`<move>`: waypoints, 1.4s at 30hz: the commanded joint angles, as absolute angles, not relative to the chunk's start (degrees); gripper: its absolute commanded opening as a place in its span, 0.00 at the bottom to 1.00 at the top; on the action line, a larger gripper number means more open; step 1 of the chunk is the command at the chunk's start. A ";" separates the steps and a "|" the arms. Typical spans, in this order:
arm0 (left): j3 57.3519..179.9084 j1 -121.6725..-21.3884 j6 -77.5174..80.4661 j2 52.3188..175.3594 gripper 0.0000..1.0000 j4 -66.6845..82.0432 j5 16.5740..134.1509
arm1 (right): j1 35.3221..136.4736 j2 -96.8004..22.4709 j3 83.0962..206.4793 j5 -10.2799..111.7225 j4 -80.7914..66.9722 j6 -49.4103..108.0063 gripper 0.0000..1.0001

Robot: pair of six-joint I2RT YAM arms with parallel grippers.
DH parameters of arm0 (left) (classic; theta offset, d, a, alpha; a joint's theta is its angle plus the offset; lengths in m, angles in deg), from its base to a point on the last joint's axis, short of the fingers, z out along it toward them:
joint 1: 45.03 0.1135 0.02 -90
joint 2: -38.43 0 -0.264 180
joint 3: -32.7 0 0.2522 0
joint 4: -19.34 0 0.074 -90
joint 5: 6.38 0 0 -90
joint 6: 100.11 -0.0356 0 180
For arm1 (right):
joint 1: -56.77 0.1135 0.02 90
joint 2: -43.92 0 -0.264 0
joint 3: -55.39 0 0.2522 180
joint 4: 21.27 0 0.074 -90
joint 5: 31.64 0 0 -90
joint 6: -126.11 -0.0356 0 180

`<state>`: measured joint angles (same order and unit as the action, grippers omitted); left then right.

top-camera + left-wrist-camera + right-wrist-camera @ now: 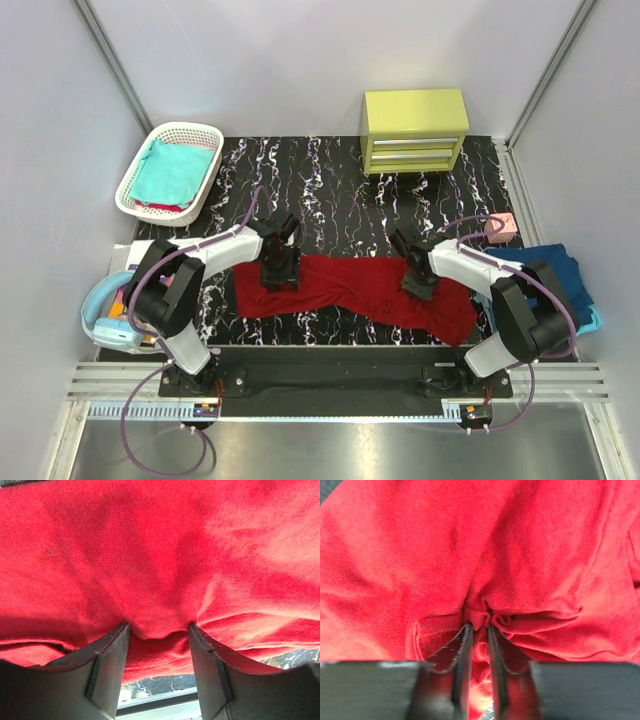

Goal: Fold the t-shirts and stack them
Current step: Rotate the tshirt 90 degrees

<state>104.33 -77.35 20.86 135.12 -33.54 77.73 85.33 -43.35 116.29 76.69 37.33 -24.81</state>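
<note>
The dark red t-shirt (360, 288) lies as a long crumpled band across the near part of the black marbled mat (330, 185). My left gripper (280, 272) stands on its left part. In the left wrist view the left gripper (159, 630) is open, its fingers (107, 665) wide apart and pressed into the red cloth (160, 555), which bulges between them. My right gripper (420, 282) is on the shirt's right part. In the right wrist view the right gripper (479, 626) is shut on a pinched fold of the red cloth (485, 545). A teal t-shirt (172, 170) lies in the basket. Navy (555, 272) and light blue (590, 322) t-shirts lie at the right edge.
A white lattice basket (205, 132) stands at the back left. A yellow-green drawer cabinet (415, 128) stands at the back. A small pink block (503, 228) lies at the right. Light blue headphones (100, 318) lie off the mat at the left.
</note>
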 commanded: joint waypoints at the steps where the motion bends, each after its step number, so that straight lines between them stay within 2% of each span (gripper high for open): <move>1: 103.42 -77.99 20.83 134.15 0.53 -34.15 74.75 | 85.78 -47.22 112.48 69.96 29.05 -28.93 0.16; 2: 103.41 -77.99 20.83 134.15 0.52 -34.24 74.75 | 85.77 -47.49 112.22 69.79 29.14 -29.19 0.08; 5: 103.24 -77.99 20.92 134.15 0.49 -34.50 74.83 | 85.77 -47.32 111.87 69.87 29.32 -29.54 0.00; 8: 102.63 -78.08 20.75 133.97 0.43 -34.76 74.48 | 85.77 -45.83 113.09 71.27 30.46 -29.72 0.00; 10: 102.01 -78.25 20.66 133.62 0.34 -35.03 74.05 | 85.60 -45.47 114.93 72.94 32.47 -28.93 0.00; 11: 101.57 -78.69 20.66 133.44 0.24 -35.64 74.04 | 84.73 -45.82 117.03 73.91 32.75 -28.14 0.00; 13: 100.96 -79.22 20.48 132.74 0.13 -36.69 74.04 | 83.06 -46.78 119.50 73.92 33.80 -25.61 0.00; 14: 100.43 -80.00 20.57 132.39 0.03 -37.05 74.22 | 81.57 -47.92 122.39 74.09 34.24 -24.80 0.00; 15: 100.25 -80.45 20.57 132.13 0.00 -37.40 74.39 | 80.69 -48.54 123.81 74.18 34.77 -23.84 0.00; 22: 97.70 -86.41 21.62 130.10 0.00 -39.42 73.34 | 75.14 -58.55 140.50 73.22 37.40 -13.92 0.00; 33: 99.10 -95.39 24.70 130.71 0.00 -39.60 73.34 | 75.49 -86.23 180.92 66.45 46.35 -6.35 0.00; 37: 103.13 -98.11 25.84 133.35 0.00 -39.51 73.78 | 77.25 -95.37 197.33 65.13 51.64 -3.19 0.00; 42: 110.43 -100.84 27.77 138.53 0.00 -39.69 73.61 | 78.92 -103.82 208.44 63.02 55.07 -1.15 0.00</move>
<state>104.87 -98.18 25.86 134.99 -35.79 75.48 78.29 -99.63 199.61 63.12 53.86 -4.09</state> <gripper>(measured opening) 0.028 0.019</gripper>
